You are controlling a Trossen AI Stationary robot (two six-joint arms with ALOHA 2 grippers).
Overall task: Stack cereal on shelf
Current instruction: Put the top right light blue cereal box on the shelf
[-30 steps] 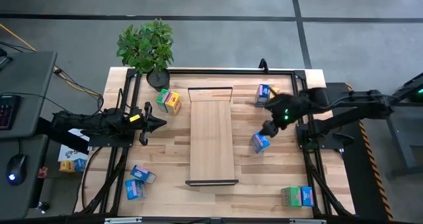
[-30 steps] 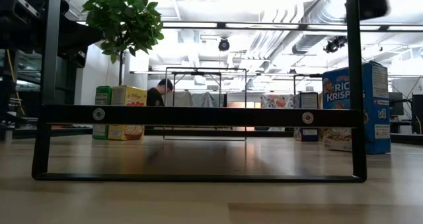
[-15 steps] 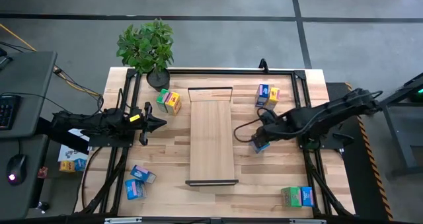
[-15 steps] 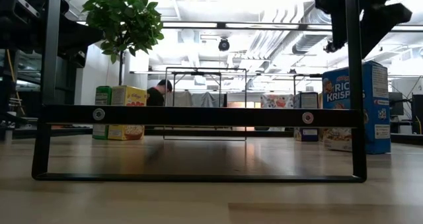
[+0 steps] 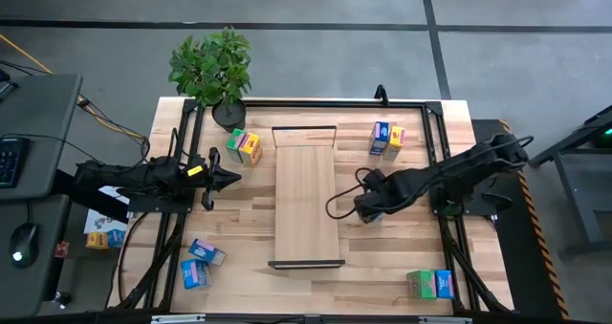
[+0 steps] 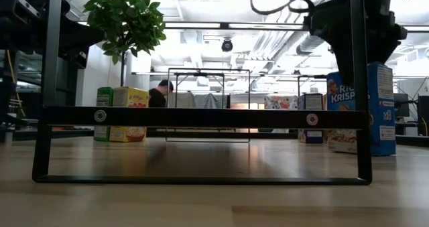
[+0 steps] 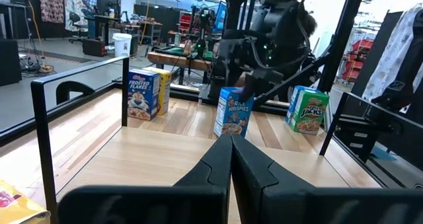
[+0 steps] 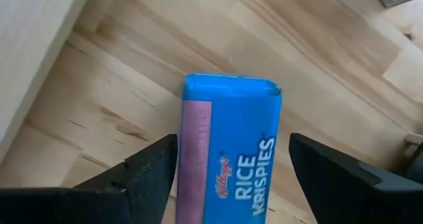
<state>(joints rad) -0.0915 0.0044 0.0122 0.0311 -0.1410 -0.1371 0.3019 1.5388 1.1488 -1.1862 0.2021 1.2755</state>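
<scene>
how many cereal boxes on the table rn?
9, some may be hidden: two by the plant, two at the far right, one under the right gripper, two near left, two near right. None on the shelf.

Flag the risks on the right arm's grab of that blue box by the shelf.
1. The right gripper has its jaws open around the upright Rice Krispies box, which sits about midway between them; closing could still tip or twist it.
2. The box stands close to the shelf; lifting low could clip the board's edge.
</scene>
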